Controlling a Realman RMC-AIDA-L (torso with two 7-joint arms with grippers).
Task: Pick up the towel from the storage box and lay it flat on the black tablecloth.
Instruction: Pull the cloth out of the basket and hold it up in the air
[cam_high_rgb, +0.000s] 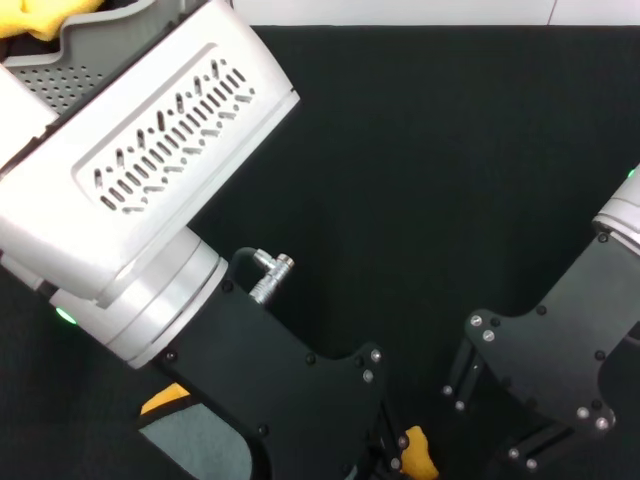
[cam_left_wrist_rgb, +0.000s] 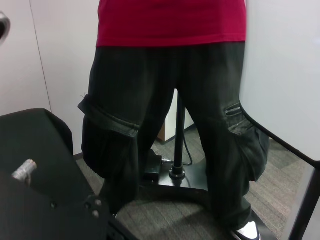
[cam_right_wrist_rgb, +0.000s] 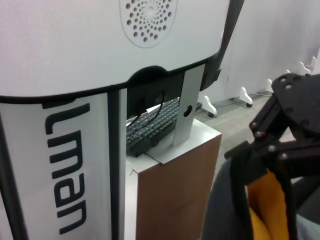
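The towel (cam_high_rgb: 190, 440), grey with a yellow-orange face, shows at the bottom edge of the head view, mostly hidden under my left arm. Another yellow bit of it shows by my left gripper (cam_high_rgb: 395, 455). In the right wrist view, a black gripper (cam_right_wrist_rgb: 280, 150), seemingly my left, is shut on the towel (cam_right_wrist_rgb: 250, 200), which hangs below it. My right gripper (cam_high_rgb: 520, 455) is low at the bottom right, close beside the left one. The storage box (cam_high_rgb: 70, 60) stands at the far left on the black tablecloth (cam_high_rgb: 430, 150).
A bunched all-yellow cloth (cam_high_rgb: 50, 15) lies in the box. A person in a red shirt and black trousers (cam_left_wrist_rgb: 165, 100) stands beside the table by a stand base (cam_left_wrist_rgb: 175, 175). My own body (cam_right_wrist_rgb: 75, 75) and a keyboard (cam_right_wrist_rgb: 150, 130) on a cardboard box are behind.
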